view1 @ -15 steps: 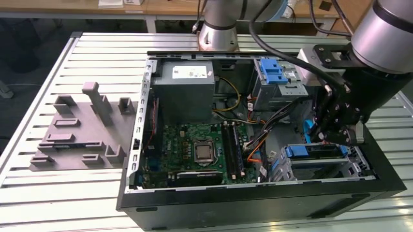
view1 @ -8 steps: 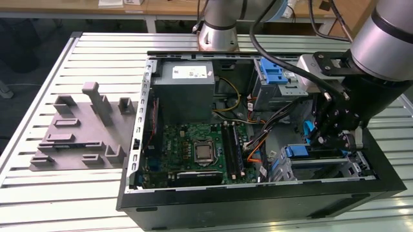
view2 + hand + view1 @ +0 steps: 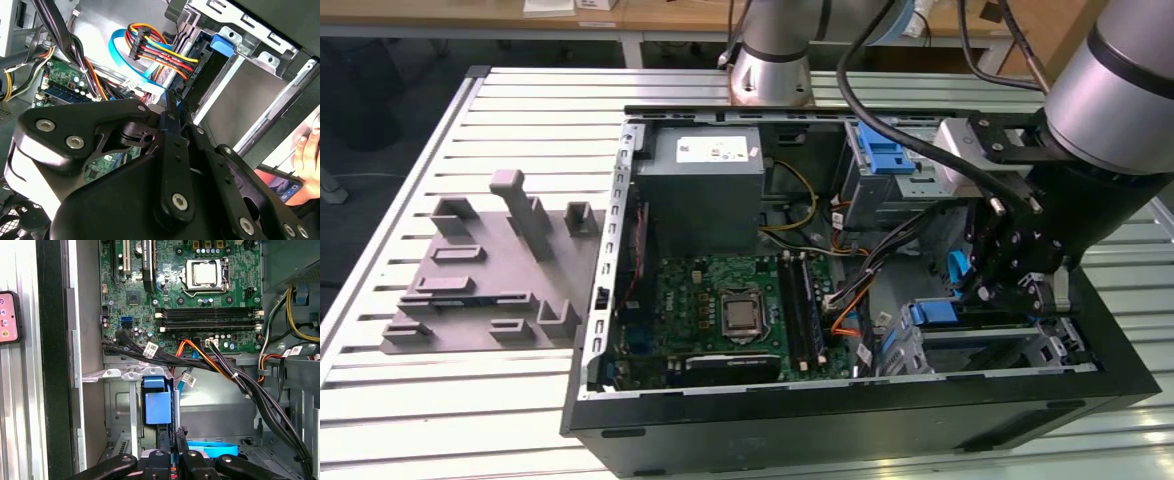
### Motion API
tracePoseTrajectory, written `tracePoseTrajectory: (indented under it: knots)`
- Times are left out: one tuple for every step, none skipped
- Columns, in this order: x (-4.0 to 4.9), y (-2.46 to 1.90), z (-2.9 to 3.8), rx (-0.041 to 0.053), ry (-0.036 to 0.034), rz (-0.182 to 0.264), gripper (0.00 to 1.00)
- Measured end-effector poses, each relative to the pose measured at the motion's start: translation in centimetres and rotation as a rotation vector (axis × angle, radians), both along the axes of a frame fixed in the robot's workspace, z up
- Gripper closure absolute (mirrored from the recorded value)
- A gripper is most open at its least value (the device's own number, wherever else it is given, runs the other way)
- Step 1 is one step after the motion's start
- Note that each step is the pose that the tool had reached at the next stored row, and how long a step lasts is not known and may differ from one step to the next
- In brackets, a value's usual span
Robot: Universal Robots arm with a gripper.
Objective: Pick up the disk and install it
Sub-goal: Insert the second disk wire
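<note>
While the black claw (image 3: 1007, 285) hangs low right in the exterior view, fingers closed together, blue-framed silver disk (image 3: 157, 407) just beside them, inside open black computer case (image 3: 854, 420) on slatted metal table (image 3: 400, 420).

Arm reaches steeply down; pincer (image 3: 1014, 285) fingers seemingly drawn close together.

Case (image 3: 854, 425): showing black outside, grey inside.
Motherboard (image 3: 720, 320): showing green, with a silver socket at its middle.
Power supply box (image 3: 707, 185): showing grey, wearing a white sticker.
Disk (image 3: 157, 407): showing blue on its carrier end, just beside the gripper.
Gripper (image 3: 172, 440): showing black, with silver screw heads.
Cable bundle (image 3: 160, 52): running red, yellow, orange and black, with a light blue flat cable beside it.
Table (image 3: 400, 400): showing pale silver in ribbed stripes.
Moulded fixture (image 3: 487, 270): sitting grey-mauve on the table beside the case.
</note>
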State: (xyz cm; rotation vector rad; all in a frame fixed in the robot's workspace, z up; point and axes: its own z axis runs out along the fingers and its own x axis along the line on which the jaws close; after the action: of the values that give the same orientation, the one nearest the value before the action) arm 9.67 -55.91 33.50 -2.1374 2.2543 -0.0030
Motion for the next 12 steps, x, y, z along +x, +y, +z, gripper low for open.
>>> tracePoseTrajectory:
  knots:
    - [0.01, 0.00, 0.00, 0.0000, 0.0000, 0.000, 0.84]
    - [0.02, -0.01, 0.00, 0.0001, 0.0000, 0.000, 0.84]
    - [0.04, -0.02, 0.00, 0.0000, 0.0000, 0.000, 0.84]
    - [0.09, -0.02, 0.00, 0.0000, 0.0000, 0.000, 0.84]
    - [0.14, -0.03, 0.00, 0.0000, 0.0000, 0.000, 0.84]
    - [0.21, -0.03, 0.00, 0.0001, 0.0000, 0.000, 0.84]
    - [0.28, -0.03, -0.01, 0.0001, 0.0000, 0.000, 0.84]
    - [0.34, -0.04, -0.01, 0.0001, 0.0000, 0.000, 0.84]
    - [0.37, -0.06, -0.01, 0.0001, 0.0000, 0.000, 0.84]
    - [0.37, -0.09, -0.02, 0.0001, 0.0000, 0.000, 0.84]
    - [0.37, -0.12, -0.03, 0.0001, 0.0000, 0.000, 0.84]
    - [0.38, -0.16, -0.05, 0.0001, 0.0000, 0.000, 0.84]
